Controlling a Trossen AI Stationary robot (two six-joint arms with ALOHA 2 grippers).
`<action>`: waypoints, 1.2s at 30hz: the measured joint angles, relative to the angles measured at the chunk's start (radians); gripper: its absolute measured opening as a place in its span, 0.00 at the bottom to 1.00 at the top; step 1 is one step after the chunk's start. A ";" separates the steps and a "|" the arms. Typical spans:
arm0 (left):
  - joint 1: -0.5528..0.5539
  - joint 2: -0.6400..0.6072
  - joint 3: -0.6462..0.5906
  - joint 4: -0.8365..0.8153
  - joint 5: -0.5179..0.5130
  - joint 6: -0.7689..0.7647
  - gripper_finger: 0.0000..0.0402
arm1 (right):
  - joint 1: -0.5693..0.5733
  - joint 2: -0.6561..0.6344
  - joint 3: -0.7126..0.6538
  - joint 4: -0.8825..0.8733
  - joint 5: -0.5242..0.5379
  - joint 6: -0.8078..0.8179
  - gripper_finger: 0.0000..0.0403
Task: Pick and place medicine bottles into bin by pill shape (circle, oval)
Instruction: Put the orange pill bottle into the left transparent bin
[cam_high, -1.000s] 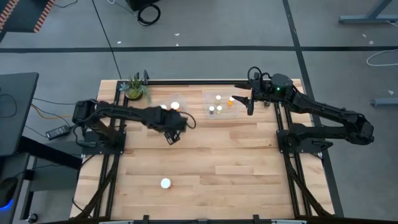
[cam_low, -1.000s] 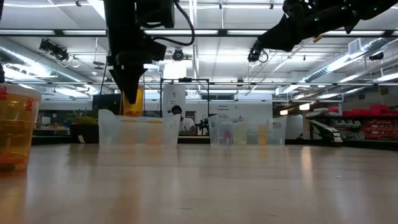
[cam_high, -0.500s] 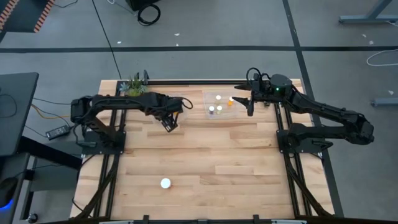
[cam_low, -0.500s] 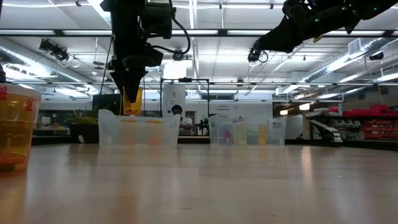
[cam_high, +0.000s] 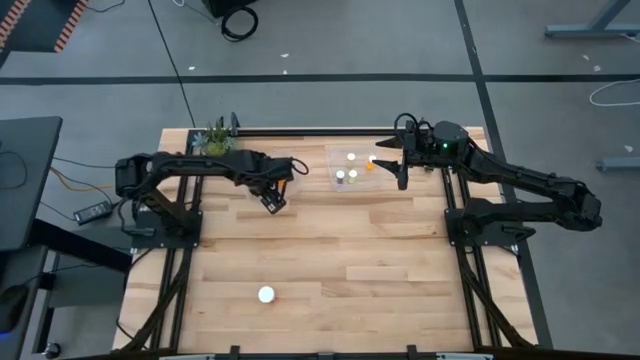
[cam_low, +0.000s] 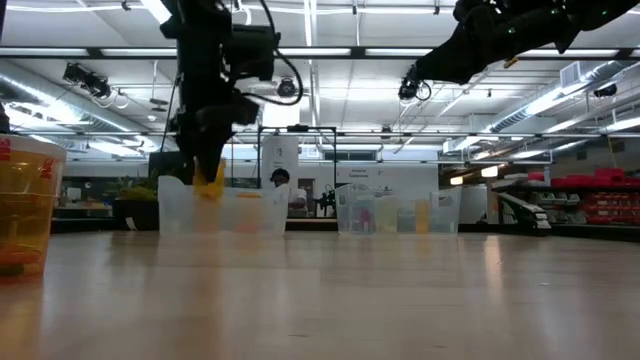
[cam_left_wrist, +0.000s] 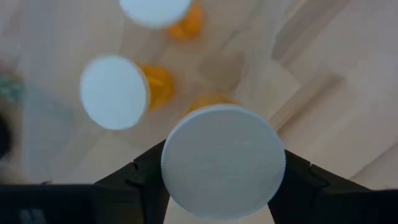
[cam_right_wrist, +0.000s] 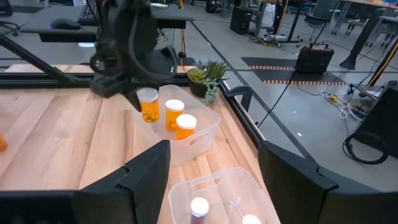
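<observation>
My left gripper (cam_high: 272, 200) is shut on an orange medicine bottle (cam_right_wrist: 148, 107) with a wide white cap (cam_left_wrist: 221, 162). It holds the bottle partly inside the clear left bin (cam_right_wrist: 200, 132). Two more orange wide-capped bottles (cam_right_wrist: 175, 113) (cam_right_wrist: 186, 126) stand in that bin. My right gripper (cam_high: 400, 166) is open and empty, above the right side of the clear right bin (cam_high: 360, 187). That bin holds several small bottles (cam_high: 340, 177). One white-capped bottle (cam_high: 266, 294) stands alone on the table near the front edge. My left gripper pinches the bottle between its two fingers (cam_left_wrist: 140, 180), one on each side just under the cap rim (cam_left_wrist: 171, 186). The fingers come from above, pointing down. The bottle hangs upright below them, its base below the bin's rim (cam_low: 210, 185). Whether it touches the bin floor, I cannot tell.
A small green potted plant (cam_high: 216, 140) stands at the far left corner beside the left bin. The lone bottle shows large and orange at the left of the low view (cam_low: 22, 205). Bare wood lies between the bins and the front edge.
My left gripper has carried the orange bottle a little toward the table's far edge, over the left bin, and has then gone down with it. The bottle stays upright and now hangs with its base below the bin's rim.
</observation>
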 joint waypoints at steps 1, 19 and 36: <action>0.000 0.000 -0.024 0.015 -0.002 0.000 0.54 | 0.000 0.000 0.000 0.000 0.000 0.000 0.62; 0.006 -0.002 -0.096 0.083 0.005 -0.064 0.71 | -0.001 0.000 0.000 0.011 0.000 0.000 0.62; -0.117 -0.003 0.138 0.065 0.139 -0.018 0.70 | -0.001 0.000 0.000 0.006 0.000 0.000 0.62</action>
